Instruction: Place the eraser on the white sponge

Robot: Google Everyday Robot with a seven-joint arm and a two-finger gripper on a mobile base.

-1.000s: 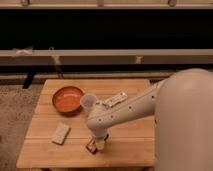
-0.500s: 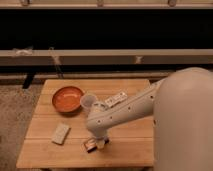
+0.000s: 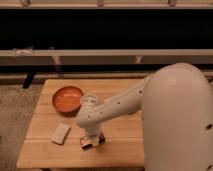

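Eraser (image 3: 94, 142) right under end effector (image 3: 90, 136), apart fr. white sponge (image 3: 61, 133).

Wooden table (image 3: 120, 149), slatted top, pale | orange bowl (image 3: 67, 98), round, back-left of tabletop | translucent plastic cup (image 3: 89, 99), upright, just beside bowl's right rim | speckled floor (image 3: 12, 125), left of table | pale horizontal rail (image 3: 100, 54), behind, against dark backdrop | gripper (image 3: 92, 140), low at table's front-centre.
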